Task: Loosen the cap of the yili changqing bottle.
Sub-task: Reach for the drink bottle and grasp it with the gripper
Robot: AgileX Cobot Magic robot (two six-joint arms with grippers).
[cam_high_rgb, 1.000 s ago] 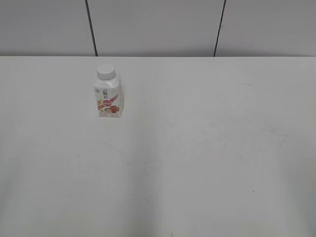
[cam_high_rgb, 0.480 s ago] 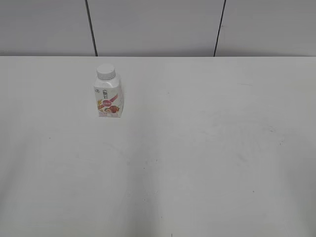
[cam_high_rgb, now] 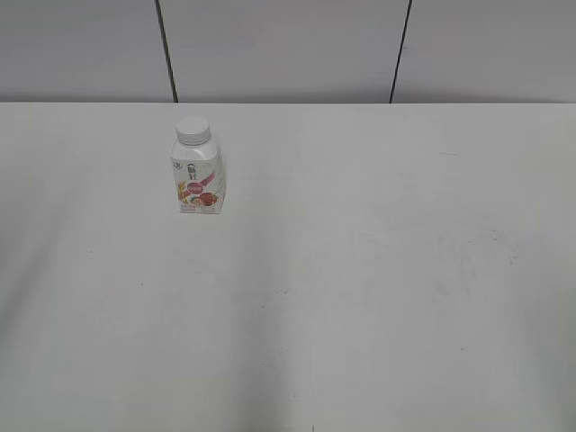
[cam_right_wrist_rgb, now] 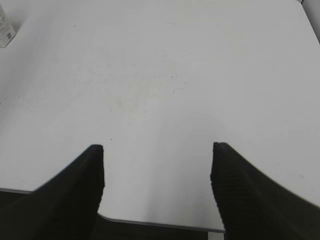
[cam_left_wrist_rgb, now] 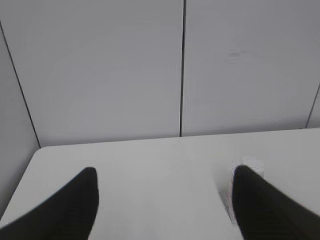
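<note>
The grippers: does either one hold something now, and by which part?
Nothing is held. Both the left gripper and right gripper are open; the bottle stands alone.

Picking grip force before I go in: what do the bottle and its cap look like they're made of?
The bottle looks like white plastic, smooth with a soft sheen and moulded sloped shoulders; a printed red and orange label wraps its lower body. The cap looks like matte white plastic, flat-topped; any grip ridges are too small to make out. Both are likely rigid, but wall stiffness cannot be judged from here.
</note>
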